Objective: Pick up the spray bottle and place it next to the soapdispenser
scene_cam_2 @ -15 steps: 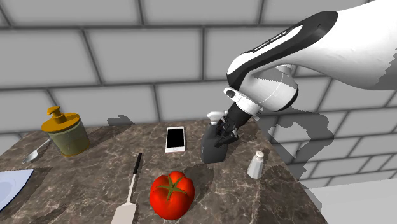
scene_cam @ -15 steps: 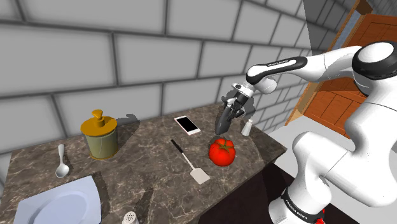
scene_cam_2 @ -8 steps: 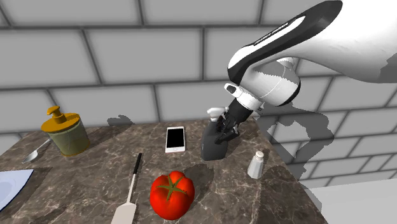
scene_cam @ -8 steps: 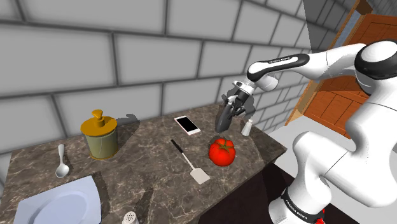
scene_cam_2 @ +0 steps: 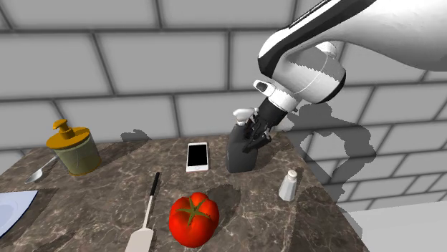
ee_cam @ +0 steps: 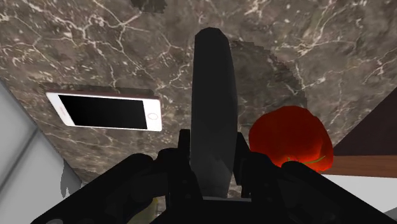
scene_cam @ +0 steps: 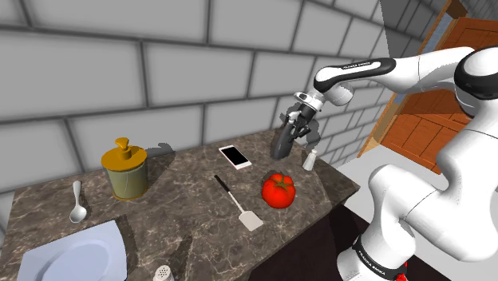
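We see a grey brick wall (scene_cam: pixel 160 72) behind a dark marble counter (scene_cam: pixel 183 215), and the white arm (scene_cam: pixel 415 72) reaching over the counter's end on the shoulder view's right. At the opposite end a pale plate (scene_cam: pixel 72 259) lies at the near edge. Behind it stands the dispenser (scene_cam: pixel 125 172), a green jar with a yellow pump. A red tomato (scene_cam: pixel 278 190) sits towards the arm's end. Just behind the tomato is the bottle (scene_cam_2: pixel 240 154), dark grey and nearly upright, well apart from the dispenser. The gripper (scene_cam_2: pixel 254 136) has it pinched near the top. In the wrist view we see the black fingers (ee_cam: pixel 184 159) pressed against both sides of the bottle's body. We think its base hangs just clear of the counter, but the angle leaves that unsure. A spatula (scene_cam: pixel 239 206) lies between tomato and plate, blade towards the near edge. A white phone (scene_cam: pixel 235 156) lies flat, screen up, beside the bottle on the dispenser's side. A spoon (scene_cam: pixel 77 203) rests by the dispenser, and a small white shaker (scene_cam: pixel 310 160) stands on the bottle's other side.
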Motion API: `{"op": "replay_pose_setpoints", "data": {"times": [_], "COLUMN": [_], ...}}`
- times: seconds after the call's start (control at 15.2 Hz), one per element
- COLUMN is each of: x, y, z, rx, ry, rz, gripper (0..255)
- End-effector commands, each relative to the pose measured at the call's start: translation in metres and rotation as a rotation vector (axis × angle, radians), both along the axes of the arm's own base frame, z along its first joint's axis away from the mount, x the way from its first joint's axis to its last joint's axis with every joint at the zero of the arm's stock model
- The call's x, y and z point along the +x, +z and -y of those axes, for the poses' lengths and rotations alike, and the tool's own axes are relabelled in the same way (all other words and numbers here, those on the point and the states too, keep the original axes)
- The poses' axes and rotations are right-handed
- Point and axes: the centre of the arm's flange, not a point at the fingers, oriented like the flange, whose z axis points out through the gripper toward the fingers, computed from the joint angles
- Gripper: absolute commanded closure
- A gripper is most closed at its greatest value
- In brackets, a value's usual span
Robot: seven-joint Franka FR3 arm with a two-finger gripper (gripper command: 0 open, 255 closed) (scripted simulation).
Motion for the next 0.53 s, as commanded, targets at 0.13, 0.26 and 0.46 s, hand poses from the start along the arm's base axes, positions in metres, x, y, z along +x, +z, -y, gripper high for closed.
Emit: {"op": "replay_pose_setpoints", "data": {"times": [0.13, 0.26, 0.46], "x": [0.001, 0.001, 0.001], "y": [0.022, 0.032, 0.048], "z": [0.001, 0.001, 0.001], "rx": [0.0, 0.0, 0.0], "ry": [0.0, 0.0, 0.0], "rz": [0.0, 0.0, 0.0], "gripper": [255, 255, 255]}}
